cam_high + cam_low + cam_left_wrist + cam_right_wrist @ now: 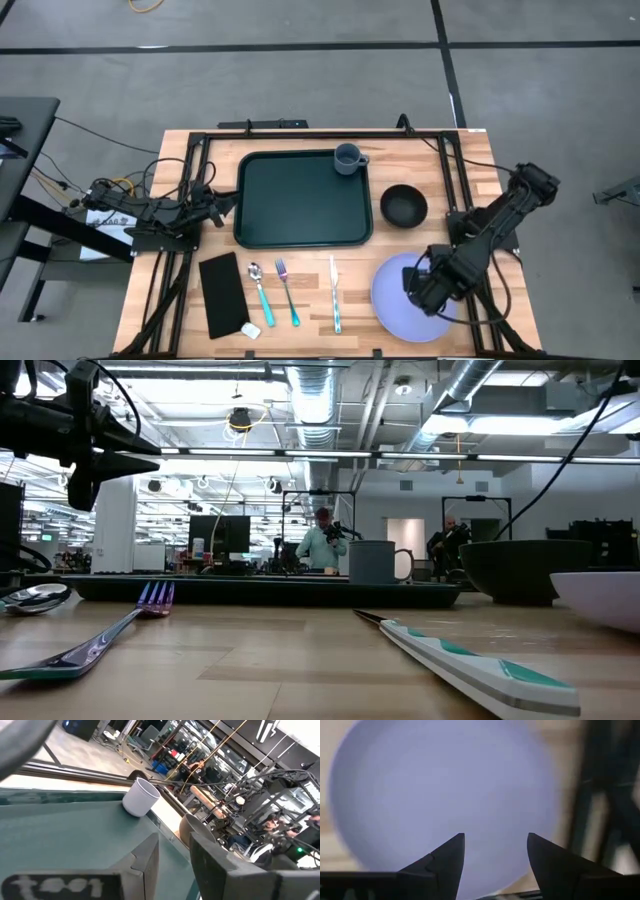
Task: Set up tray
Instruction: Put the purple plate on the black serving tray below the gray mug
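The dark green tray lies flat in the middle of the table, with a blue-grey mug standing upright in its far right corner. The lavender plate rests on the table near the right near corner. My right gripper hangs over the plate, open and pointing down; in its wrist view the plate fills the picture beyond the gripper. My left gripper is raised at the tray's left rim, open. Its wrist view looks across the tray to the mug.
A black bowl stands right of the tray. Along the near edge lie a black napkin, a spoon, a fork and a knife. A small white thing lies by the napkin. People show in the room beyond.
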You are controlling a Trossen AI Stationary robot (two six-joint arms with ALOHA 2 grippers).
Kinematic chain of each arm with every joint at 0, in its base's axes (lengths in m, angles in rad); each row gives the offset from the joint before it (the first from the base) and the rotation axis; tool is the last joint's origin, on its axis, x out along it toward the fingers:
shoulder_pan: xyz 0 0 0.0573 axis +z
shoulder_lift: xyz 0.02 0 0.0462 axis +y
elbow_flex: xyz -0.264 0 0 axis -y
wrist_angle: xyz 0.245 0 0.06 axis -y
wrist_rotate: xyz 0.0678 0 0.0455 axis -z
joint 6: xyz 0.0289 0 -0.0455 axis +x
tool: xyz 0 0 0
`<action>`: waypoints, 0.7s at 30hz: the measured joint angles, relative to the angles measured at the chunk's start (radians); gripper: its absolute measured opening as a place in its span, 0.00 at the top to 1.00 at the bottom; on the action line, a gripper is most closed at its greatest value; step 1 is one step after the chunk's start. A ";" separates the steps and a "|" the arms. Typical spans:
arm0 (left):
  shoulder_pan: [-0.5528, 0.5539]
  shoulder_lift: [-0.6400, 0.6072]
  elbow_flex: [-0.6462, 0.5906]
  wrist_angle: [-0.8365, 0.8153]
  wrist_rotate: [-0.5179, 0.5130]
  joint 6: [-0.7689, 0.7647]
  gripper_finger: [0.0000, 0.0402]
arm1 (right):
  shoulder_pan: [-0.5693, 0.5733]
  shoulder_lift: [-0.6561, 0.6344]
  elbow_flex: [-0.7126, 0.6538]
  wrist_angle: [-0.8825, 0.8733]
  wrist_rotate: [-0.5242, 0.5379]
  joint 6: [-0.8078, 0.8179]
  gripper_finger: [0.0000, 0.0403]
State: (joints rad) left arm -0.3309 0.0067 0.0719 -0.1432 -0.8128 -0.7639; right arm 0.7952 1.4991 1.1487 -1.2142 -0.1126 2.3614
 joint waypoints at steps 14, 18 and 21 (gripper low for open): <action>0.000 0.000 0.000 0.000 0.073 0.044 0.76 | -0.113 0.157 -0.008 0.576 0.005 -0.598 0.49; 0.000 0.000 -0.001 0.000 0.090 0.044 0.76 | -0.126 0.220 0.015 0.592 -0.046 -0.712 0.49; 0.000 0.000 -0.001 0.000 0.093 0.044 0.76 | -0.130 0.257 0.045 0.586 -0.047 -0.784 0.49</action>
State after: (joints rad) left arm -0.3310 0.0067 0.0712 -0.1429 -0.7197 -0.7200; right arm 0.6651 1.7564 1.1937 -0.6284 -0.1595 1.5778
